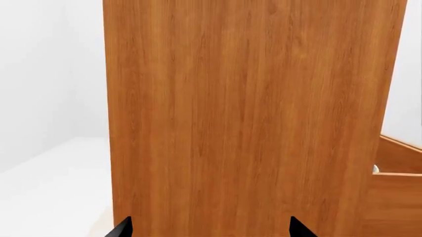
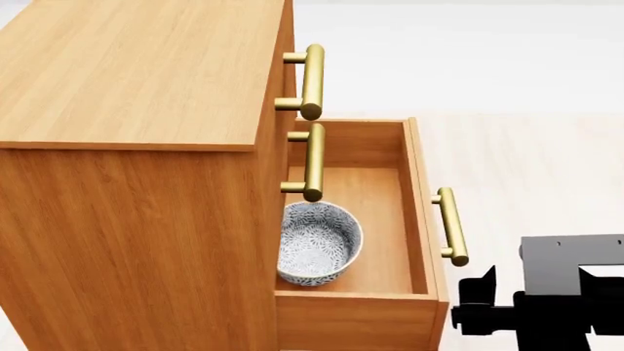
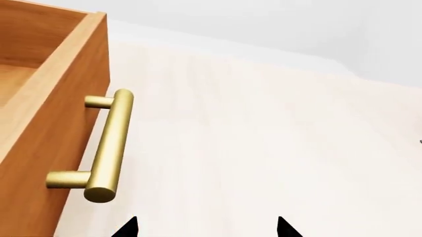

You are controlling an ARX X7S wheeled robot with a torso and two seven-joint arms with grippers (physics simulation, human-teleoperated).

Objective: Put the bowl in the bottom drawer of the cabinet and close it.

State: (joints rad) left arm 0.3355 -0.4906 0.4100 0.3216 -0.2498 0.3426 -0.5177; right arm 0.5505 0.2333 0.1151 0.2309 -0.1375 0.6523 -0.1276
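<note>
All three views are bright and evenly lit, crisp from edge to edge with no blur, grain or lens bending. Light falls softly from above: the cabinet (image 2: 137, 73) top is paler than its side. Shadows are faint; a mild one lies inside the bottom drawer (image 2: 385, 219). The brass handle (image 3: 108, 145) carries a gentle sheen, without harsh glare.

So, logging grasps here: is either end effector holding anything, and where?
Nothing is held. The bowl sits in the open bottom drawer; both end effectors are open and empty.
</note>
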